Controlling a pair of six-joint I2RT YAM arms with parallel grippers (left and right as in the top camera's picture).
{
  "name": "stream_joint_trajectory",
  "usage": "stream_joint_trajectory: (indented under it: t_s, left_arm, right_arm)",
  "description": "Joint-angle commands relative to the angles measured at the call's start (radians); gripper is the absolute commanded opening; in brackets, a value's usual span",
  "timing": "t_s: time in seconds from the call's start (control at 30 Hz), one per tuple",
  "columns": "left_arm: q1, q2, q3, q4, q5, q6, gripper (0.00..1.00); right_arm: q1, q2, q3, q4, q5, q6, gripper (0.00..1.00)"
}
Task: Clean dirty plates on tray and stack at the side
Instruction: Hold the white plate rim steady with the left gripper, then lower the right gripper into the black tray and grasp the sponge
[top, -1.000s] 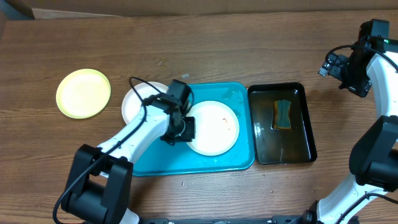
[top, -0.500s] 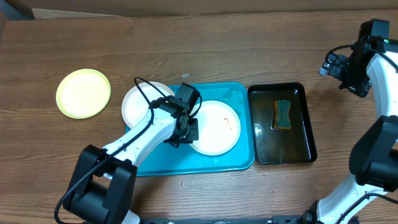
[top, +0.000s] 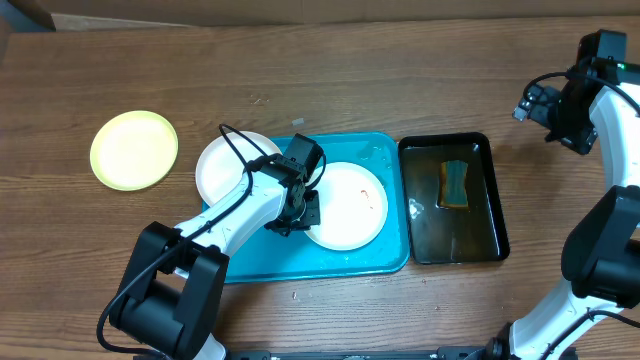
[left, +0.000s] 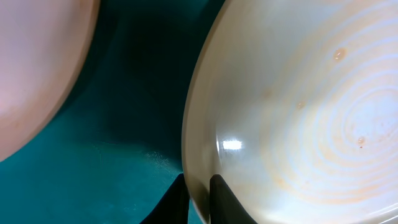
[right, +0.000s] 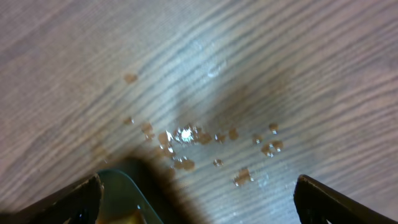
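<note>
At the left rim of the white plate (top: 348, 205) (left: 298, 124) inside the tray (top: 350, 258) (left: 124, 124), the left end effector (top: 303, 214) (left: 198, 198) pinches the plate's edge, one dark finger on the inner face and one on the outer face, almost pressed together. From there the wrist bends up and back over the tray's upper left part, and the white forearm slopes down and left across the tray's left rim to its base at the near edge of the table (top: 330, 70). A black cable loops above the forearm.

The second white plate (top: 222, 165) (left: 37, 62) lies just left of the gripped one, overlapping the tray's upper left corner and partly hidden by the arm. The yellow-green plate (top: 134, 150) rests on the table well to the left, apart from the tray.

Far to the right, the right end effector (top: 523, 108) (right: 196, 204) hangs with its fingers spread wide over bare wood flecked with droplets, its arm folded upright beyond the black tub (top: 497, 215), where a sponge (top: 455, 184) lies in liquid.
</note>
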Motion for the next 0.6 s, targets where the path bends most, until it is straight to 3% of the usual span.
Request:
stream_joint_trajectory:
  t_s: [0.0, 0.17, 0.27, 0.4, 0.57]
  left_arm:
    - [0.0, 0.007, 0.016, 0.005, -0.013, -0.009, 0.14]
    - [0.0, 0.007, 0.016, 0.005, -0.013, -0.006, 0.12]
    - [0.0, 0.007, 0.016, 0.007, -0.013, -0.006, 0.09]
    - [0.0, 0.007, 0.016, 0.008, -0.013, -0.006, 0.08]
    - [0.0, 0.007, 0.016, 0.008, -0.013, -0.006, 0.08]
  right_arm:
    - [-0.002, -0.008, 0.023, -0.048, -0.188, 0.002, 1.0]
    - [0.002, -0.008, 0.023, -0.187, -0.334, -0.036, 0.96]
    - [0.021, -0.008, 0.023, -0.286, -0.285, -0.064, 0.93]
    - [0.07, -0.007, 0.019, -0.418, -0.2, -0.065, 0.8]
    - [0.149, -0.007, -0.016, -0.44, -0.122, -0.061, 0.76]
